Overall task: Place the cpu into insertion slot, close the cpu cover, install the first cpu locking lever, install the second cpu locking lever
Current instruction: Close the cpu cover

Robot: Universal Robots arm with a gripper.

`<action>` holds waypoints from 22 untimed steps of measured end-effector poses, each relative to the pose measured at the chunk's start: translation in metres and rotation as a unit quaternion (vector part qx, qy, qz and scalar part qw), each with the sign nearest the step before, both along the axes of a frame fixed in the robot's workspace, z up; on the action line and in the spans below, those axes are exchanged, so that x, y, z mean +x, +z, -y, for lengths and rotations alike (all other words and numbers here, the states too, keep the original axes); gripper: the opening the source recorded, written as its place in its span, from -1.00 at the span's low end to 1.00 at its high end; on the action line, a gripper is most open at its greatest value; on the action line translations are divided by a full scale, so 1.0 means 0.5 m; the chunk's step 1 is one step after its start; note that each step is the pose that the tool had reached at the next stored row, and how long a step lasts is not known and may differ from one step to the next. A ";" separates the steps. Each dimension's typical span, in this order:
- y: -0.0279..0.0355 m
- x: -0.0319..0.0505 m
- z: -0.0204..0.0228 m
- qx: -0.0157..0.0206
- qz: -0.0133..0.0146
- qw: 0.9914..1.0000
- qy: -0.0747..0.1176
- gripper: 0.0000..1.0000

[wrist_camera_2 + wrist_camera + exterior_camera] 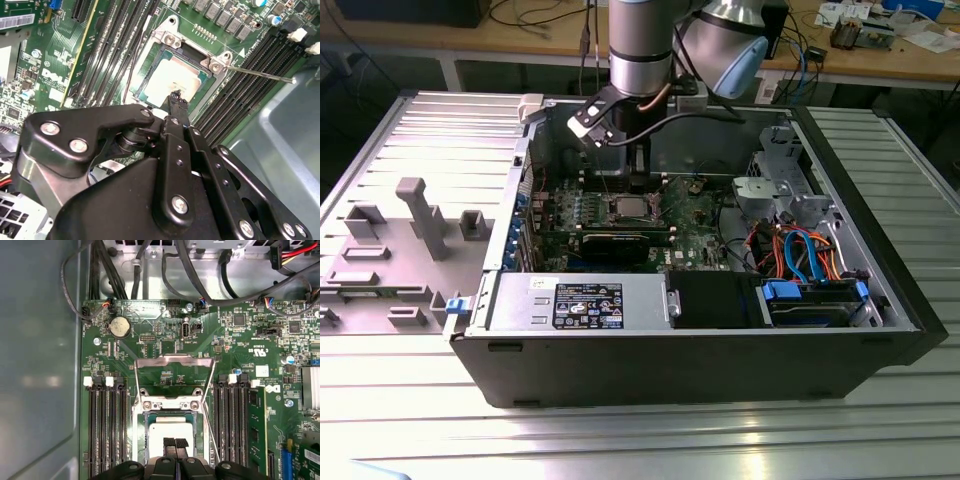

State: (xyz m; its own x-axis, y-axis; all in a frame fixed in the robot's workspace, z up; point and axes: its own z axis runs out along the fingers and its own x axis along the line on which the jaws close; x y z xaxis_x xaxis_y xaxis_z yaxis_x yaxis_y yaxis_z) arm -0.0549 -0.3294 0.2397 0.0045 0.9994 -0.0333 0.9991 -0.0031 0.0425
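We see the cpu (172, 432) lying flat in the insertion slot (146, 437). The hand (175, 442) hangs right over one edge of it. Its fingers are pressed together and hold nothing. Long black slots (107, 430) run close on both sides, with a grey case wall (40, 365) beyond. The first wrist view shows the cpu cover (170, 358) flipped open. The second wrist view shows a thin lever (260, 73) sticking out free. The exterior view shows the whole computer case (670, 350) on the desk (620, 440).
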 end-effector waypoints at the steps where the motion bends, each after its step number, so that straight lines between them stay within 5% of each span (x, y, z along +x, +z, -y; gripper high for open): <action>1: 0.002 0.000 0.0000 0.000 0.000 1.000 0.000 -0.79; 22: 0.061 0.000 -0.0002 0.000 0.000 1.000 0.000 -0.79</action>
State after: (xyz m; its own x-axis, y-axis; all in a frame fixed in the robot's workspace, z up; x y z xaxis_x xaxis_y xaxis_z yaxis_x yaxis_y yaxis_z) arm -0.0550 -0.3293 0.2702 0.0045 0.9994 -0.0334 0.9991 -0.0031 0.0425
